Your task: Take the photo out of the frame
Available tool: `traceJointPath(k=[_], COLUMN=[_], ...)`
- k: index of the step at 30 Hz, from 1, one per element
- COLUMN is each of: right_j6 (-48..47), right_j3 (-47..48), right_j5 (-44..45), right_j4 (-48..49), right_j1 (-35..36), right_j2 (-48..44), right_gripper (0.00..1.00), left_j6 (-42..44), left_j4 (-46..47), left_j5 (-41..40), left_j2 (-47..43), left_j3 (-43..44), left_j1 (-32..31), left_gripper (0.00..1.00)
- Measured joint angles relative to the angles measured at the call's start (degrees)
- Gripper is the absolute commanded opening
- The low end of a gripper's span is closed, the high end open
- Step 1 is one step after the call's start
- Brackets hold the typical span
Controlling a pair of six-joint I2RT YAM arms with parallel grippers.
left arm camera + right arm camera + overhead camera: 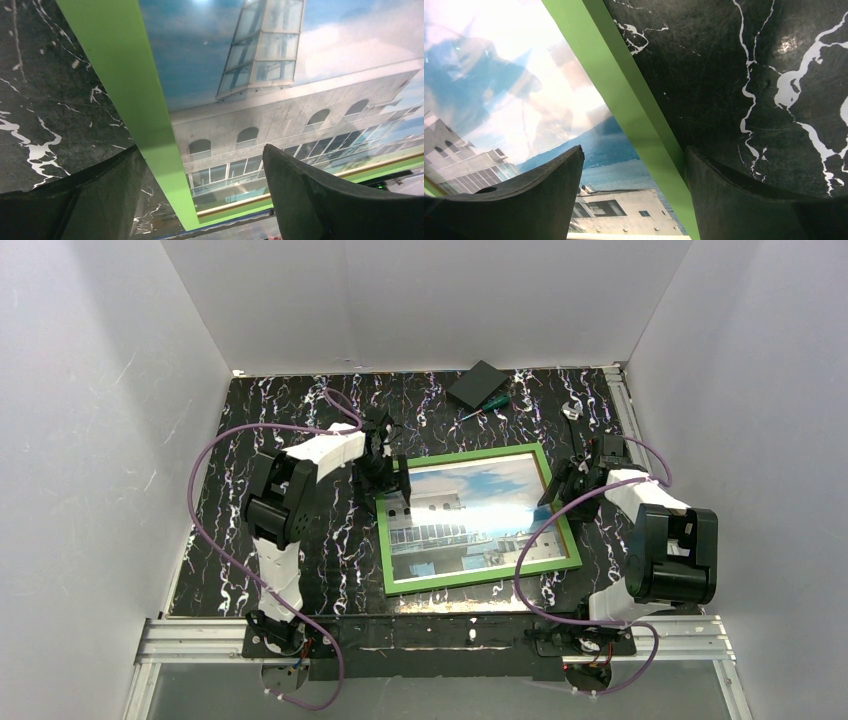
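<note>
Two arms reach inward, your left gripper [202, 150] and right gripper [634, 148] spread wide, each straddling a short side of the frame [480, 577]. It lies flat between them, photo [480, 510] inside, long axis gripper-to-gripper.

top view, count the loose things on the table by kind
green picture frame: 1
black box: 1
green-handled screwdriver: 1
small pale item, too small to name: 1
total: 4
</note>
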Motion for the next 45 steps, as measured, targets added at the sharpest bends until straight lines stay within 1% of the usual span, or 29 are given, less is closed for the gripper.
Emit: traceJointPath(k=[2,3,4,6,9,11,14,15,19,21,24,26,29,32,35,41,45], right_j6=[-0.5,-0.8,-1.3,-2.4,-3.4,-4.1,-5.1,-5.3,-5.8,-6.1,-6.7,-7.2,-9.9,-10.4,-10.4,-10.3,-10.3], right_j3=[0.7,1.0,1.4,2.5,4.3,5.0,5.7,5.9,6.1,6.1,6.1,6.4,6.7,6.8,7.4,9.2,10.3], right_j5=[0.8,1.2,1.5,2.1,3.8,5.3,8.0,8.7,10.2,10.4,10.8,11.3,11.5,12.2,12.7,14.9,15.9], right_j4=[-1.6,-2.2,-2.7,-3.8,-5.5,-6.2,-7.1,-7.3,-7.5,-7.5,-7.5,-7.9,-8.5,-8.9,-10.4,-14.4,-16.2], right_j1=[0.4,0.6,0.9,1.2,2.1,3.0,4.8,5.3,6.3,6.3,6.3,6.2,6.6,7.0,7.1,7.4,7.5], right_j2=[0.4,0.7,1.1,2.1,3.7,4.3,4.9,5.1,5.2,5.2,5.2,5.2,5.1,4.6,3.7,0.1,-3.0], right_gripper=[0.78,0.75,0.71,0.69,0.65,0.63,0.63,0.62,0.57,0.51,0.37,0.3,0.22,0.17,0.15,0.13,0.06], left_j6=[1.2,1.7,2.0,2.5,3.2,3.5,3.7,3.8,4.2,4.4,4.8,5.0,5.5,5.7,5.2,4.9,5.0], left_j4=[-0.3,-0.4,-0.4,-0.4,-0.5,-0.8,-1.0,-1.0,-1.1,-1.4,-2.0,-2.5,-2.6,-2.9,-3.2,-3.7,-4.1], left_j5=[-0.6,-0.8,-1.0,-1.2,-2.3,-3.1,-3.8,-3.9,-4.3,-4.8,-6.0,-6.9,-8.0,-8.5,-8.4,-7.5,-7.2], left_j2=[-0.4,-0.7,-1.0,-1.6,-1.7,-1.7,-1.7,-1.7,-1.7,-1.7,-1.7,-1.7,-1.7,-1.7,-1.7,-3.1,-4.9], left_j3=[-0.1,-0.2,-0.4,-0.9,-1.4,-1.5,-1.6,-1.6,-1.6,-1.6,-1.6,-1.6,-1.6,-1.6,-1.4,-0.4,0.6], left_j1=[-0.5,-0.7,-0.9,-1.2,-1.3,-1.4,-1.5,-1.5,-2.0,-2.0,-2.0,-1.9,-1.6,-1.4,-1.4,-1.4,-1.4], left_gripper=[0.82,0.8,0.77,0.69,0.6,0.59,0.67,0.67,0.59,0.54,0.44,0.38,0.3,0.23,0.18,0.13,0.09])
